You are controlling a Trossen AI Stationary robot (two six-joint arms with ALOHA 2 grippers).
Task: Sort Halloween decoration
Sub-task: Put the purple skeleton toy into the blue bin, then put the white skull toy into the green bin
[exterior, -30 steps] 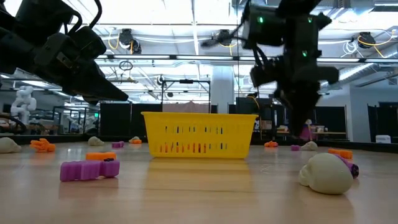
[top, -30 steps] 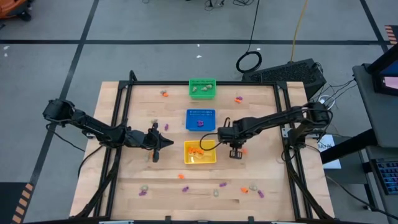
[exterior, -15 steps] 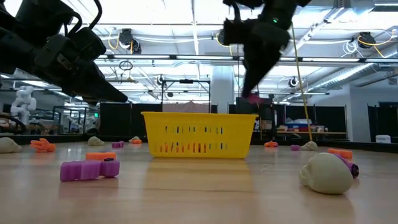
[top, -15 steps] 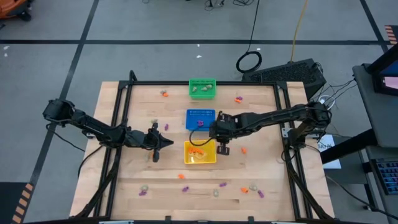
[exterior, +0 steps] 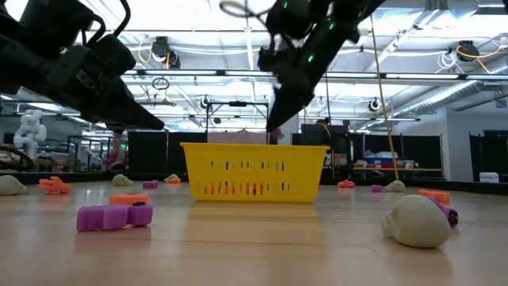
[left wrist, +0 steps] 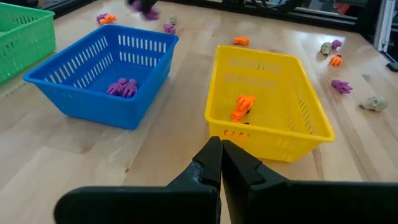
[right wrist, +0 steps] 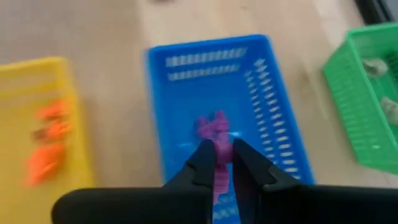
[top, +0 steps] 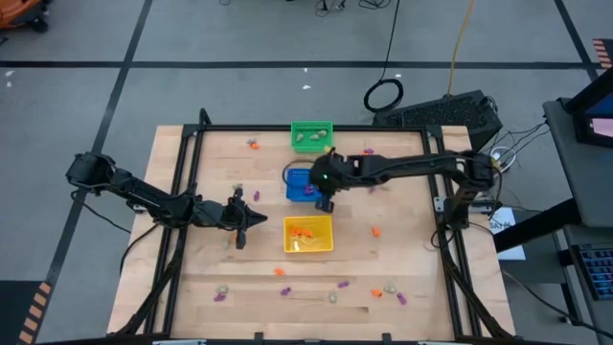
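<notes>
Three baskets are sitting mid-counter [top: 402, 249]: green [top: 311, 136], blue [top: 306, 184], yellow [top: 307, 234]. Right hand [right wrist: 224, 163] is hanging over blue basket, pinching purple trinket [right wrist: 222, 171]. Left hand [left wrist: 221, 163] is waiting closed, empty, beside yellow basket.

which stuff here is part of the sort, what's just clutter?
Job: purple trinket in the right gripper over the blue basket; yellow basket; green basket; loose trinkets.

Not: cable coil, dark case; left gripper idle.
</notes>
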